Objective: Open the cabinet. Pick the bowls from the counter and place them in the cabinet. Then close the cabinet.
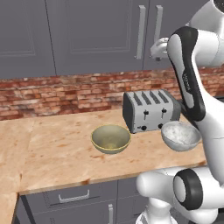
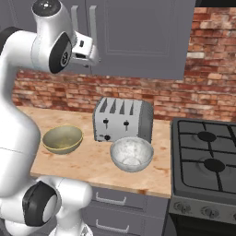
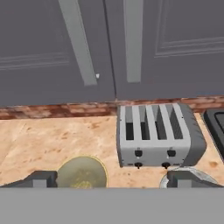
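Here the hand (image 3: 112,179) hangs wide and empty before the shut cabinet (image 3: 109,48), above the toaster (image 3: 157,135); both bowls (image 1: 110,138) flank the toaster on the counter (image 1: 57,148).

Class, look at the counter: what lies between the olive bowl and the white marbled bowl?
Only bare counter lies between the olive bowl and the white bowl in the right base view; the toaster stands just behind that gap.

The dark grey cabinet (image 1: 100,35) hangs shut above the counter (image 1: 57,153), its two silver bar handles side by side. On that tan mottled slab an olive-tan bowl (image 1: 110,138) and a white marbled bowl (image 1: 180,135) sit upright, apart.
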{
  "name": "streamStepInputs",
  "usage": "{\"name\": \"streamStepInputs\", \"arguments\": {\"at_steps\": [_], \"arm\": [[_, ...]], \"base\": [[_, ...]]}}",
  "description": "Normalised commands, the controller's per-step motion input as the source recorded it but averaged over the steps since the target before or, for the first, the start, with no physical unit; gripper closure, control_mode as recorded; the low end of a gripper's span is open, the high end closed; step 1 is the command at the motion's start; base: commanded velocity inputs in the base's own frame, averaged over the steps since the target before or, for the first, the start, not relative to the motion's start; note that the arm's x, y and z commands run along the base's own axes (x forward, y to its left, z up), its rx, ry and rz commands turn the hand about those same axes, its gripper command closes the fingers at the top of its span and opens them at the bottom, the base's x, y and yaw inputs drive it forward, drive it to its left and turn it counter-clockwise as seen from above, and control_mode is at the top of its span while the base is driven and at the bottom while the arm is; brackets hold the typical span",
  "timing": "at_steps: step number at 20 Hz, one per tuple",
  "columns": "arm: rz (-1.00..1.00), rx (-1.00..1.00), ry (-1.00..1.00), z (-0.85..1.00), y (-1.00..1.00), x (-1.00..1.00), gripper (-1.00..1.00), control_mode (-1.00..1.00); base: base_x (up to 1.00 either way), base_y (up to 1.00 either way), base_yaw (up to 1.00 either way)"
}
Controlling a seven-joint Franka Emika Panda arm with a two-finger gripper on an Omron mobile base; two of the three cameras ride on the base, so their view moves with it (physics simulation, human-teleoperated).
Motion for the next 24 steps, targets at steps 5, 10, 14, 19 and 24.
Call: {"name": "streamStepInputs", "arguments": {"at_steps": [5,10,14,19,24], "arm": [[0.00,0.00,-0.25,0.15,-0.15,0.20,-1.00,-1.00],[0.00,-0.01,-0.26,0.10,-0.19,0.17,-1.00,-1.00],[0.00,0.00,-0.18,0.12,-0.09,0.18,-1.00,-1.00],[0.00,0.00,-0.16,0.09,-0.05,0.31,-1.00,-1.00],[0.00,0.00,-0.06,0.09,-0.01,0.39,-1.00,-1.00]], "base": [[0.00,0.00,0.00],[0.00,0.00,0.00],[0.00,0.00,0.00],[0.00,0.00,0.00],[0.00,0.00,0.00]]}}
